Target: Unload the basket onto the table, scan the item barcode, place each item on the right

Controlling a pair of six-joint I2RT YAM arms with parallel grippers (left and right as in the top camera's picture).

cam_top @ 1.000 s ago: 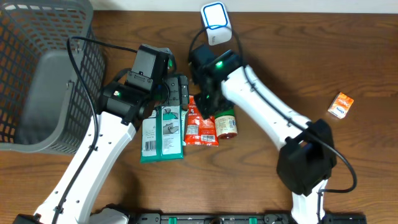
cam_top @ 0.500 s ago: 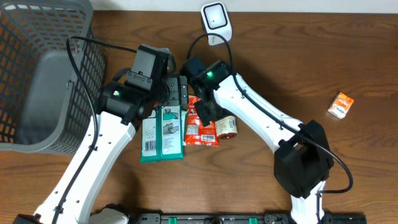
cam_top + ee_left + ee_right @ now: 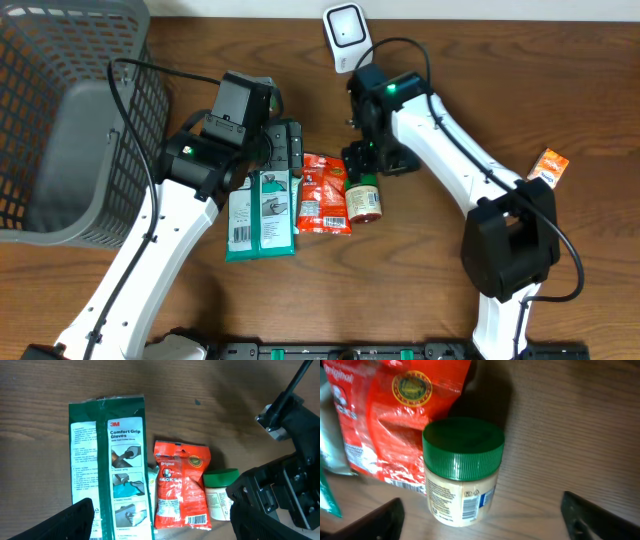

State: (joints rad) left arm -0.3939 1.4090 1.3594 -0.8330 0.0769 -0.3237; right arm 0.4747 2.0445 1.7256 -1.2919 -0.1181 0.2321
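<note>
Three items lie side by side on the table: a green glove pack (image 3: 262,212), a red snack bag (image 3: 322,195) and a small jar with a green lid (image 3: 362,198). The white scanner (image 3: 345,30) stands at the back. My right gripper (image 3: 364,172) hangs open over the jar (image 3: 461,485), which lies on its side between the wide-apart fingers (image 3: 375,520), untouched, its barcode facing up. My left gripper (image 3: 283,160) is open above the top of the glove pack (image 3: 120,460), holding nothing. The snack bag (image 3: 180,485) shows a barcode at its lower edge.
A grey mesh basket (image 3: 60,120) fills the left side of the table. A small orange box (image 3: 549,167) lies at the far right. The right arm (image 3: 290,485) crowds the space beside the jar in the left wrist view.
My right gripper has opened wide and its arm has swung from over the snack bag to the right, above the jar. The left arm has not moved.
</note>
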